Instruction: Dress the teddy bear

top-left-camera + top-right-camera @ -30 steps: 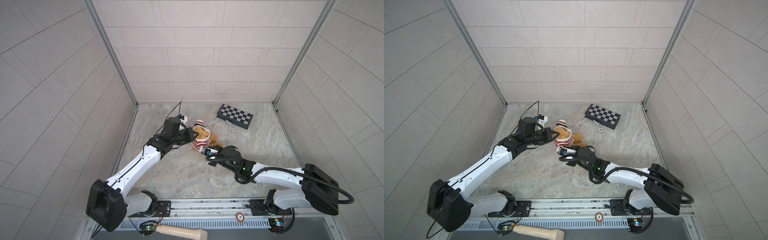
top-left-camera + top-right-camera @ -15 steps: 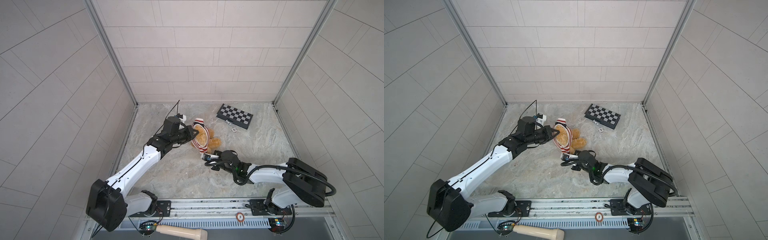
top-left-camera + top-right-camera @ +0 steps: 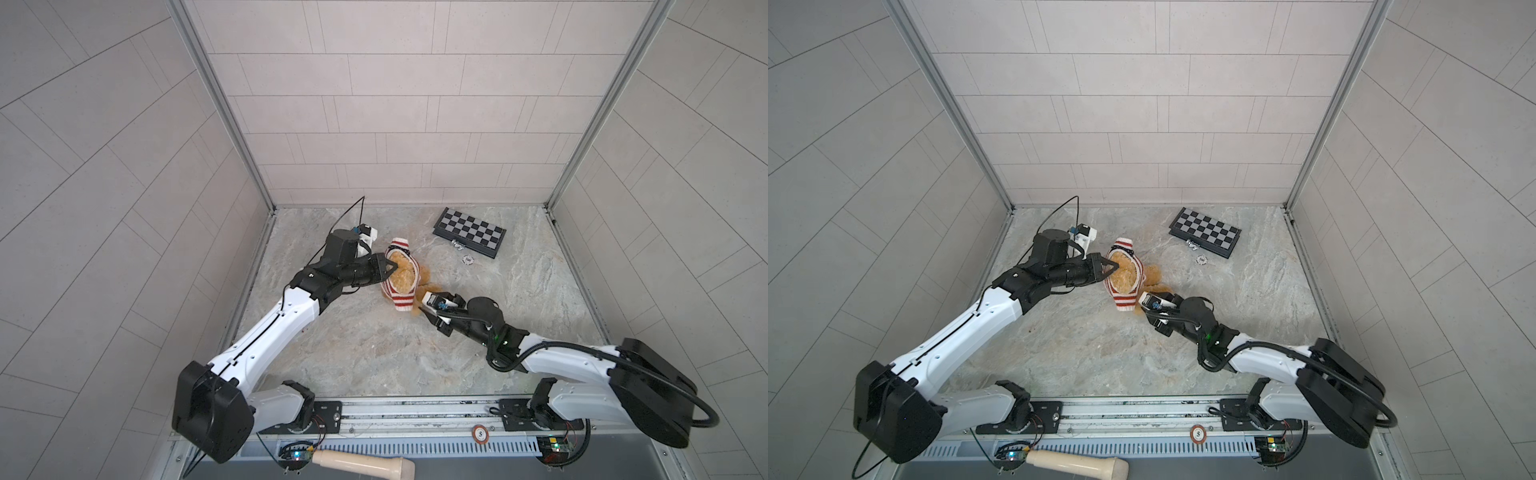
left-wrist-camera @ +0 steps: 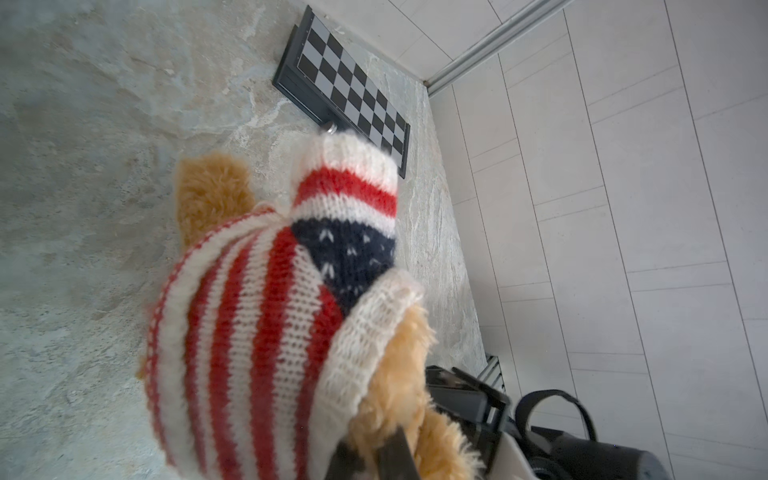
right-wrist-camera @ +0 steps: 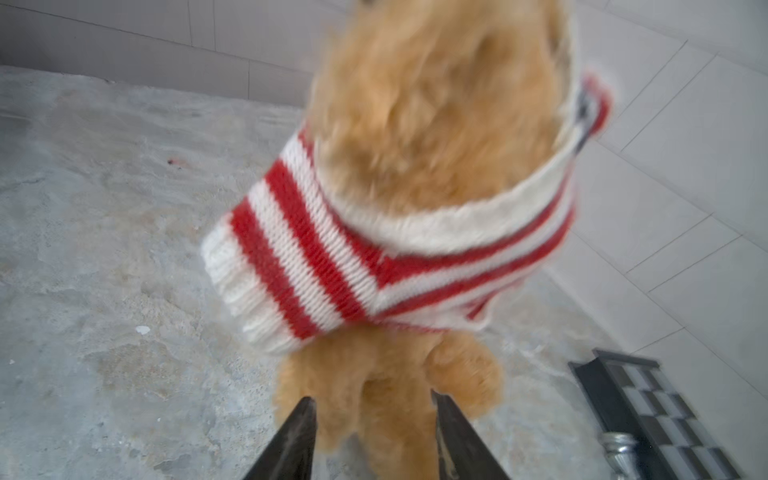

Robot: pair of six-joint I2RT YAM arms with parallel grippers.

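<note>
On the left, my left gripper (image 3: 390,266) is pinched tight on the teddy bear (image 3: 402,273), mid-table, with the sweater (image 3: 398,300) bunched around it. It looks soft, light and floppy, so I'd take a leg. My right gripper (image 5: 372,401) stands parted there.

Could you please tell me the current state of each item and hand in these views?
teddy bear: gripped by the left hand, partly dressed, legs bare.
sweater: wrapped around the bear's body.
left hand: shut on the bear.
right hand: open, fingers astride a leg.
chessboard: closed, lying flat.
</note>
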